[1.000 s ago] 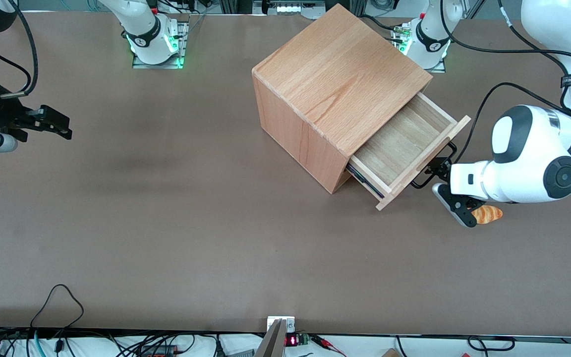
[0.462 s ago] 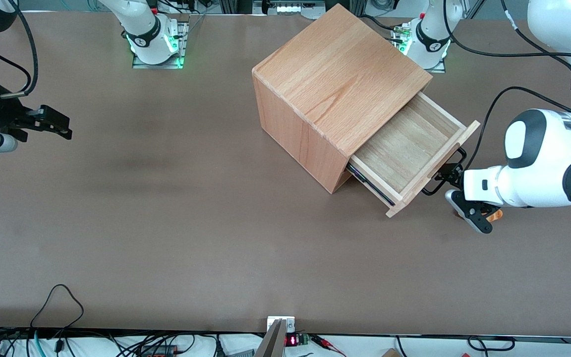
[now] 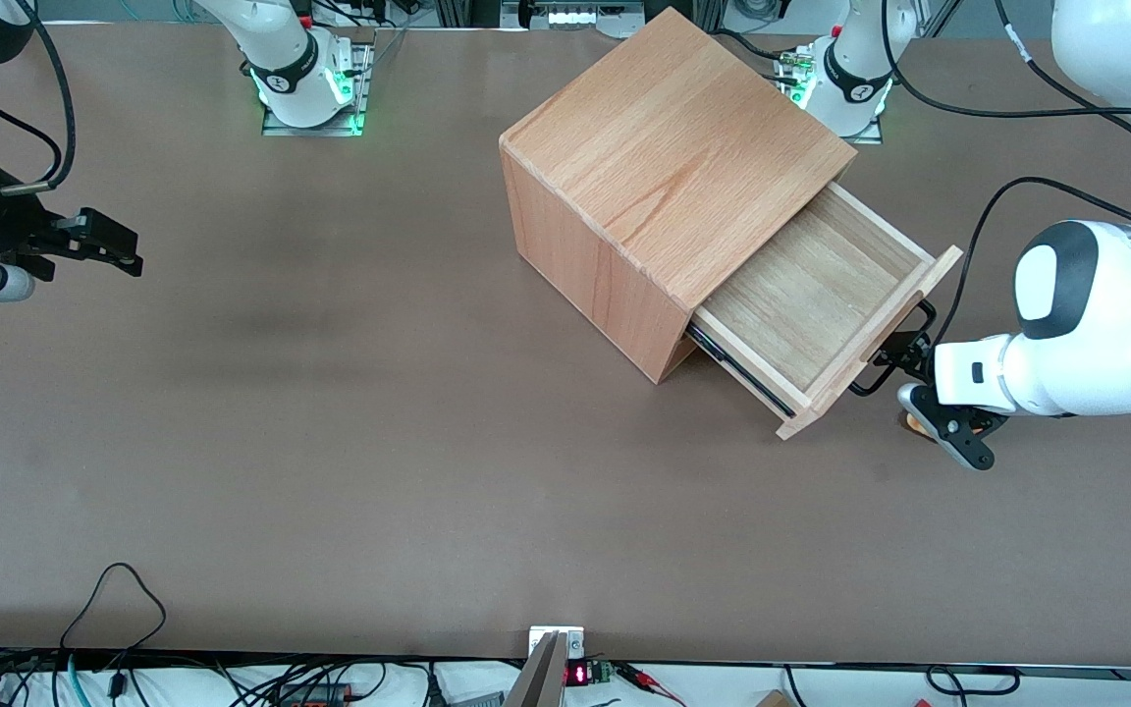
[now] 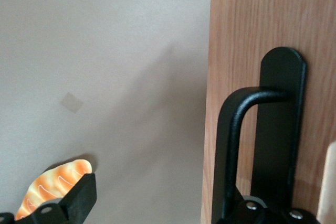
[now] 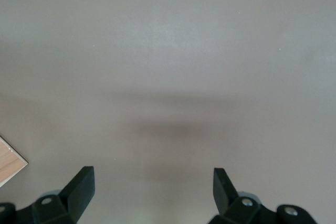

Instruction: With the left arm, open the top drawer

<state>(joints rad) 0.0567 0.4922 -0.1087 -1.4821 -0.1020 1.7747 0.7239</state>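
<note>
Jaws apart here. The gripper sits right at the drawer front, and it is not pinching anything. One of its fingers hangs free over the table; the other is tucked in at the handle, seemingly hooked inside the black bar. That looks like the whole idea: a hook behind the bar is enough to draw a sliding drawer out, no squeeze needed.

The left arm lies low and roughly level with the handle, which would let the pull run along the drawer's travel and not lift or twist it.

The top drawer stands well out of the wooden box, toward the working arm's end of the table. Its bare wooden floor is open to view, with nothing in it that I can see. By my reckoning the job is nearly done, if not done.

Count them up: one box, one drawer out, one handle, two fingers — and one small toy bread roll on the table just under the free finger. Whether a second drawer sits beneath, I cannot tell; only a dark edge shows there.
</note>
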